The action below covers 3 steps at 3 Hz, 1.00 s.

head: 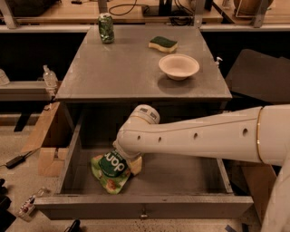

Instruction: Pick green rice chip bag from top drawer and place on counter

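The green rice chip bag (111,171) lies in the left part of the open top drawer (145,206), label up and upside down to me. My white arm reaches in from the right across the drawer. My gripper (132,162) is down inside the drawer at the bag's upper right edge, mostly hidden under the wrist (136,131). The grey counter (127,72) lies above and behind the drawer.
On the counter stand a green soda can (106,28) at the back left, a green-and-yellow sponge (163,44) at the back and a white bowl (179,66) on the right. A wooden bench (136,11) runs behind. Cardboard boxes (47,140) stand left of the cabinet.
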Tool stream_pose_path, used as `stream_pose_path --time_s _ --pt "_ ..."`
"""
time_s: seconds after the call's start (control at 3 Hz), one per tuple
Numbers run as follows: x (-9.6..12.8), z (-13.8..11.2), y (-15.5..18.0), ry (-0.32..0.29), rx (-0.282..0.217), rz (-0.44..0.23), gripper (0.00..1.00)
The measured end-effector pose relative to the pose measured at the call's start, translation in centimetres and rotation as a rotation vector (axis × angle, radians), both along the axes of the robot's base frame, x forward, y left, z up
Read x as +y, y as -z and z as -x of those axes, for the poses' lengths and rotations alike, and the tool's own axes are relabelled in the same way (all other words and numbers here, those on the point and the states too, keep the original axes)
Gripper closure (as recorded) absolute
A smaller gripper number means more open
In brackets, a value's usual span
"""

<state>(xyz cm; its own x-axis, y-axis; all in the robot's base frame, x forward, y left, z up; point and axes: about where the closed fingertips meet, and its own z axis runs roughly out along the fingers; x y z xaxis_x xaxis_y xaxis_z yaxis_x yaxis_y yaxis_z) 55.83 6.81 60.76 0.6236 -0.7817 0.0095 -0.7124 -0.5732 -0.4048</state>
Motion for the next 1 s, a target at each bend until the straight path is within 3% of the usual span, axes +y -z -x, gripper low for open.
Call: stream_pose_path --time_s 0.33,0.67,1.0 --pt "0.0 0.1 -0.5 0.000 0.001 -0.002 0.73" --pt "-0.6 1.1 -3.7 -0.002 0.015 -0.038 0.95" --pt "-4.2 1.5 -13.8 0.030 -0.009 -0.085 1.00"
